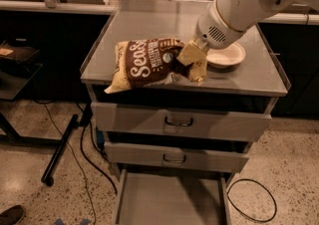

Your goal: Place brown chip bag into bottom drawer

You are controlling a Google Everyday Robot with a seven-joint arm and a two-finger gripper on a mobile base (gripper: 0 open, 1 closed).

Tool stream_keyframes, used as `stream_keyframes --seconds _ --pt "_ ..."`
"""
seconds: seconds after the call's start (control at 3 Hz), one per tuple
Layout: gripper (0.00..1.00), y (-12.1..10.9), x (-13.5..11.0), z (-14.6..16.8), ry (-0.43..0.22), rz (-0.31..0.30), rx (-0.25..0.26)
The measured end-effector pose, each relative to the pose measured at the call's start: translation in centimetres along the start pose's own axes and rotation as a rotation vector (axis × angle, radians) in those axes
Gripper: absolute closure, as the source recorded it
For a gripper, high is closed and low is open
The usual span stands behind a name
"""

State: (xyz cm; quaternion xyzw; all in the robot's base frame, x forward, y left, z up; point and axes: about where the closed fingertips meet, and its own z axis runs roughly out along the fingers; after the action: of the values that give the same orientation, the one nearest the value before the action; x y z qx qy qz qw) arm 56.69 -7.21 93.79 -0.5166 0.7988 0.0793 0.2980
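The brown chip bag [149, 62], dark brown with pale yellow ends and white script lettering, hangs tilted at the front edge of the cabinet top. My gripper [191, 57] is shut on the bag's right yellow end, with the white arm coming in from the upper right. The bottom drawer [169, 201] stands pulled open below, a flat grey tray with thin side walls.
A round cream bowl [225, 55] sits on the grey cabinet top [144, 20] behind my arm. Two closed upper drawers with dark handles [179, 122] lie under the top. A black cable loop [251, 201] and a black pole [60, 149] lie on the floor beside the cabinet.
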Motion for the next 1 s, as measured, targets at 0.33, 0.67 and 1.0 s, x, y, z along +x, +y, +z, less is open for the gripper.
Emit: stream_keyframes --seconds 0.33,0.67,1.0 --pt "1.00 0.1 0.2 -1.2 -0.004 0.008 0.031" --pt "1.00 2.9 1.8 -2.2 0.002 0.062 0.021" --pt "1.00 7.1 5.8 -1.3 0.047 0.133 -0.043"
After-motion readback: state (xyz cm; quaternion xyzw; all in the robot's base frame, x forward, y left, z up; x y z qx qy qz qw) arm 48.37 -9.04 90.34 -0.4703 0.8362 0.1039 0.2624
